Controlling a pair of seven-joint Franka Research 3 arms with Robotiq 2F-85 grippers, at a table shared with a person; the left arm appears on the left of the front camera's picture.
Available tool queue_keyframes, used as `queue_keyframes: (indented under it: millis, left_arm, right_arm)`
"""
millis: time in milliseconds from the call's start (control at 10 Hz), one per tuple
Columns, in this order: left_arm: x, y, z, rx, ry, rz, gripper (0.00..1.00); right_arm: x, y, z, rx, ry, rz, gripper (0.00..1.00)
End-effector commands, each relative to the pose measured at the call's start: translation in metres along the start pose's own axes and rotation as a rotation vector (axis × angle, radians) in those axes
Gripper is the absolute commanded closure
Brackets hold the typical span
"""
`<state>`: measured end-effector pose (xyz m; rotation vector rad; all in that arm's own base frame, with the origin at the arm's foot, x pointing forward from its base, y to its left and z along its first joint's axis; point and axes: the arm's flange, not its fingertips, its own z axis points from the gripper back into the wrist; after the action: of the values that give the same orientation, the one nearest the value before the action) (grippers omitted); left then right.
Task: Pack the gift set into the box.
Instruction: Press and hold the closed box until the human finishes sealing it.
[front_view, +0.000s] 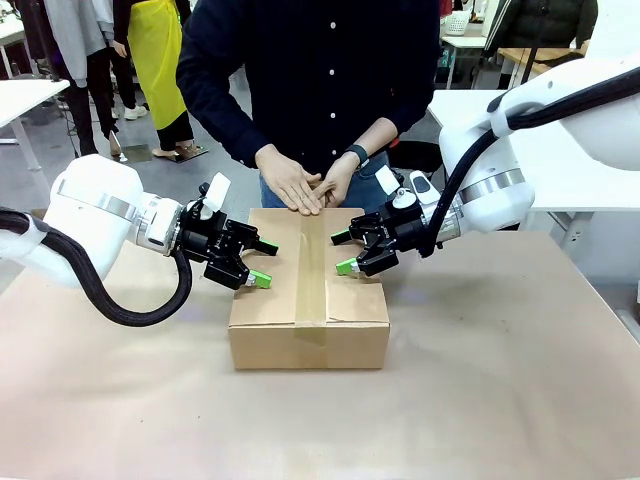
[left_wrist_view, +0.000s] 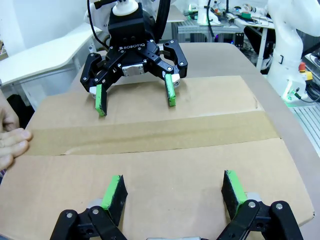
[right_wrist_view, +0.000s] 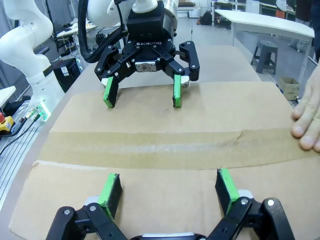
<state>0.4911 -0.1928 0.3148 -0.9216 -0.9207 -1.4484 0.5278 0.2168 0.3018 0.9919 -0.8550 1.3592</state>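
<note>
Brown and bare, the table (front_view: 520, 400) carries the box (front_view: 308, 345) at its middle; the flaps are folded shut and a strip of tape (front_view: 312, 270) runs along the seam from the near edge to the far edge; what the box holds is hidden. At 12 o'clock of the box a person in a dark shirt stands at the far side, both hands (front_view: 305, 185) laid one over the other on the far end of the lid, over the tape. From 9 o'clock the left gripper (front_view: 263, 262) reaches over the left flap, jaws spread wide and holding nothing, green pads just above the cardboard; whether they touch it I cannot tell. From 3 o'clock the right gripper (front_view: 343, 251) reaches over the right flap, jaws likewise wide and empty. In the left wrist view the box (left_wrist_view: 150, 170) lies below with the tape (left_wrist_view: 150, 134) across the middle, the right gripper (left_wrist_view: 136, 100) facing from 12 o'clock and fingertips (left_wrist_view: 12, 142) at 9 o'clock; the right wrist view mirrors this, the left gripper (right_wrist_view: 142, 96) at 12 o'clock, tape (right_wrist_view: 165, 147) crossing the box (right_wrist_view: 150, 190), fingers (right_wrist_view: 307, 117) at 3 o'clock.
</note>
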Motion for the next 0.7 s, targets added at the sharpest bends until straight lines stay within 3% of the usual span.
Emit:
queue_keyframes:
  millis: [0, 600]
  left_arm:
    - [-0.0008, -0.0032, 0.0000, -0.012, 0.006, -0.018, 0.00]
    - [-0.0008, -0.0032, 0.0000, -0.012, 0.006, -0.018, 0.00]
  right_arm:
    - [-0.0020, 0.0006, -0.0011, 0.000, 0.004, -0.004, 0.00]
    - [-0.0020, 0.0006, -0.0011, 0.000, 0.004, -0.004, 0.00]
